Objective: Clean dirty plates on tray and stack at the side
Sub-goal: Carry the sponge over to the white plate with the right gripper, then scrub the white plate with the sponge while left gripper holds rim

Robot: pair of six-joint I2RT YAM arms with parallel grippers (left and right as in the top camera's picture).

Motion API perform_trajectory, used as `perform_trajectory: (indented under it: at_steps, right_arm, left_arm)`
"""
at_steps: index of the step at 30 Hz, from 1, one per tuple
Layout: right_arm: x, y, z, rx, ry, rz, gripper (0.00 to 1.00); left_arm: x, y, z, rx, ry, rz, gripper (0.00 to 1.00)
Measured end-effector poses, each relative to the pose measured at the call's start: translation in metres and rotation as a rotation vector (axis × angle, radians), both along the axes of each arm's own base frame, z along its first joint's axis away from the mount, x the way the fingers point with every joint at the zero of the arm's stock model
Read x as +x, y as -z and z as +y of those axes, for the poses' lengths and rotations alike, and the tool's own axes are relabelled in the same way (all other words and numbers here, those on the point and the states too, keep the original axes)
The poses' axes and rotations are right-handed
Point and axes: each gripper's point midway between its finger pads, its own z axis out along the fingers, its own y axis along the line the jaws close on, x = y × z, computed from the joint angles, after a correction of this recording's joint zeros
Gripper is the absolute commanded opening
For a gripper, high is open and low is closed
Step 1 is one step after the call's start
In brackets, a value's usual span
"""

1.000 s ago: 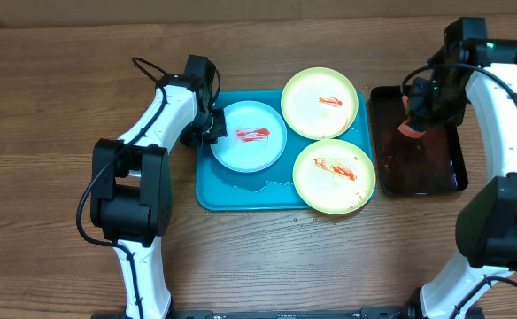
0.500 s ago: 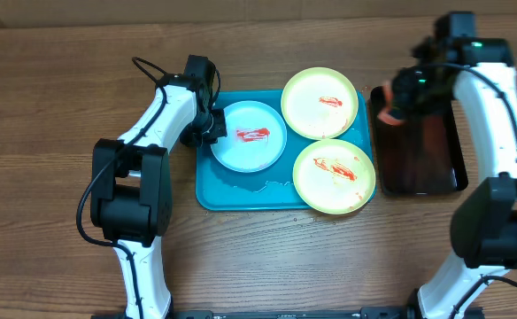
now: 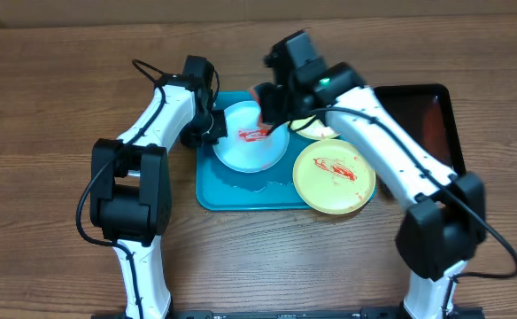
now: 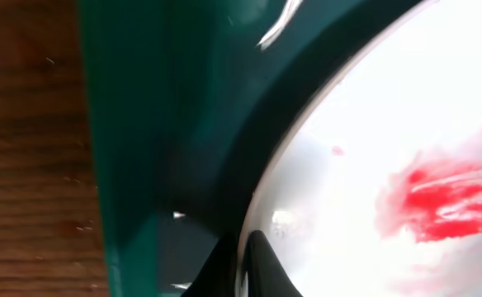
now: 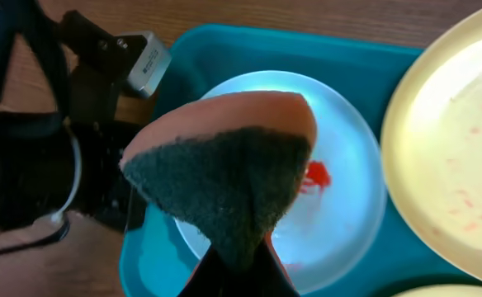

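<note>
The pale blue plate [image 3: 250,142] with a red smear lies on the left of the turquoise tray [image 3: 241,197]. My left gripper [image 3: 212,128] is shut on its left rim; the left wrist view shows the fingertips [image 4: 241,266] pinching the plate edge [image 4: 373,148] over the tray [image 4: 142,124]. My right gripper [image 3: 272,105] is shut on an orange sponge with a dark scrub face [image 5: 224,173], held just above the blue plate [image 5: 340,198]. One smeared yellow-green plate [image 3: 334,175] lies at the tray's front right. The other [image 3: 319,129] is mostly hidden under my right arm.
A glossy black tray [image 3: 428,111] stands on the table to the right of the turquoise tray. Water is puddled on the turquoise tray's front [image 3: 258,188]. My left arm lies along the tray's left side. Bare wood surrounds both trays.
My right arm has swung left from the black tray, carrying the sponge to just above the pale blue plate. My left gripper has stayed on the plate's rim.
</note>
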Motion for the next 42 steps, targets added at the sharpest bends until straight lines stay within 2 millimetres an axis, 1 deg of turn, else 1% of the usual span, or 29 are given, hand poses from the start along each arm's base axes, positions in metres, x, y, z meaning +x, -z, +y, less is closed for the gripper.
perform_trajectory:
  at_steps: [2,3,4,7,10,12,16,18,22,23,29,33,38,42]
  right_arm:
    - [0.001,0.018,0.006,-0.018,0.009,0.026,0.04]
    - [0.001,0.033,0.006,-0.038,0.018,0.052,0.04]
    - [0.002,0.038,0.005,-0.043,0.022,0.061,0.04]
    - [0.005,0.073,0.0,-0.088,0.043,0.115,0.04]
    - [0.005,0.098,-0.004,-0.118,0.053,0.153,0.04]
    - [0.006,0.104,-0.005,-0.127,0.06,0.163,0.04]
    - [0.006,0.108,-0.006,-0.133,0.062,0.168,0.04]
    - [0.006,0.115,-0.007,-0.139,0.063,0.177,0.04]
    - [0.002,0.138,-0.009,-0.164,0.065,0.221,0.04]
    - [0.002,0.141,-0.008,-0.162,0.064,0.226,0.04]
    - [0.001,0.139,-0.002,-0.132,0.053,0.234,0.04]
    - [0.001,0.138,0.01,-0.086,0.041,0.235,0.04]
    - [-0.008,0.137,0.038,-0.031,0.024,0.24,0.04]
    - [-0.025,0.138,0.064,-0.011,-0.009,0.251,0.04]
  left_arm:
    - [-0.006,0.0,-0.004,-0.022,0.002,0.025,0.04]
    - [-0.009,0.0,-0.005,-0.03,0.003,0.04,0.04]
    - [-0.011,0.0,-0.005,-0.031,0.003,0.044,0.04]
    - [-0.018,0.0,-0.006,-0.038,0.004,0.074,0.04]
    - [-0.02,0.0,-0.006,-0.037,0.003,0.084,0.04]
    - [-0.02,0.0,-0.006,-0.036,0.003,0.084,0.04]
    - [-0.022,0.0,-0.004,-0.034,0.001,0.091,0.04]
    - [-0.024,0.0,-0.003,-0.029,0.0,0.101,0.04]
    - [-0.025,0.001,0.002,-0.025,-0.01,0.109,0.04]
    - [-0.025,0.001,0.003,-0.023,-0.007,0.11,0.04]
    - [-0.025,0.001,0.004,-0.021,0.005,0.107,0.04]
    - [-0.024,0.001,0.006,-0.022,-0.001,0.106,0.04]
    - [-0.024,0.001,0.008,-0.023,-0.005,0.104,0.04]
    - [-0.023,0.001,0.008,-0.022,-0.005,0.104,0.04]
